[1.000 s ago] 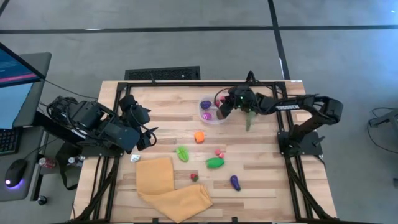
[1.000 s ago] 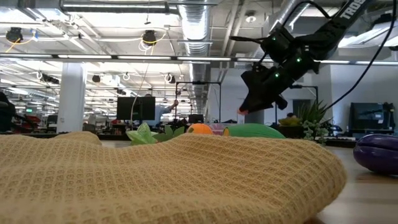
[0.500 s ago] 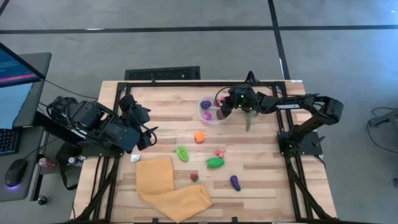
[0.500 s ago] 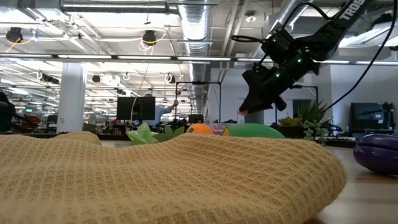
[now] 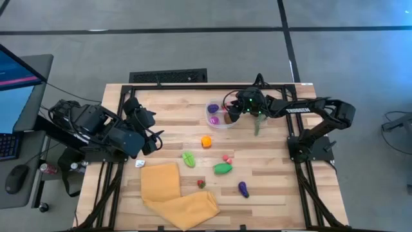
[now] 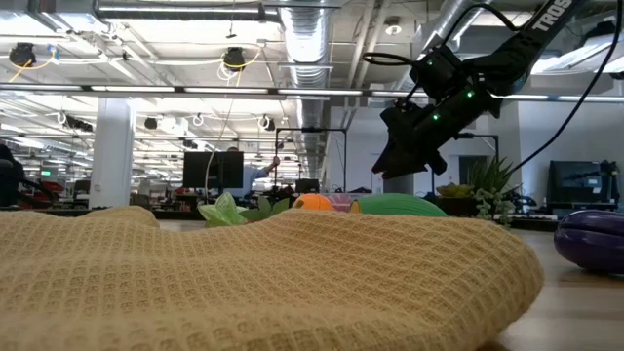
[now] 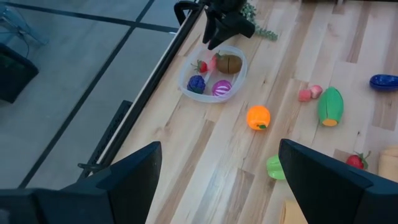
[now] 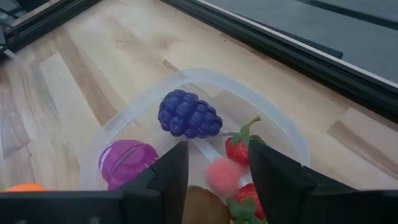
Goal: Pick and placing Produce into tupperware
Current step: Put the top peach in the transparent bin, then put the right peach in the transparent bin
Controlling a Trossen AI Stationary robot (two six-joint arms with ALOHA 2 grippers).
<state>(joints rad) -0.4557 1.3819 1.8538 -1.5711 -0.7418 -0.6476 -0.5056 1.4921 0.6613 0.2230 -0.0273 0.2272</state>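
Note:
The round clear tupperware (image 5: 211,123) stands on the far middle of the table. It holds a purple grape bunch (image 8: 188,114), a magenta piece (image 8: 127,161), strawberries (image 8: 239,149), a brown piece (image 7: 229,63) and a pink piece (image 8: 222,176). My right gripper (image 5: 233,114) hangs open just above the tub's right side, and the pink piece shows below the gap between its fingers. Loose produce lies on the wood: an orange (image 5: 206,141), a leafy green (image 5: 188,158), pink bits (image 5: 226,158), a green piece (image 5: 223,168), a strawberry (image 5: 201,183) and a purple eggplant (image 5: 243,189). My left gripper (image 5: 153,139) waits open at the table's left.
A yellow waffle cloth (image 5: 174,193) lies crumpled at the near edge and fills the front of the low view. A small green plant (image 5: 257,124) stands right beside my right gripper. A black frame rail (image 5: 193,84) runs along the table's far edge.
In the low view, the small red-pink piece that showed at my right gripper's fingertips over the tub is gone from there. My right gripper has stayed over the tupperware.

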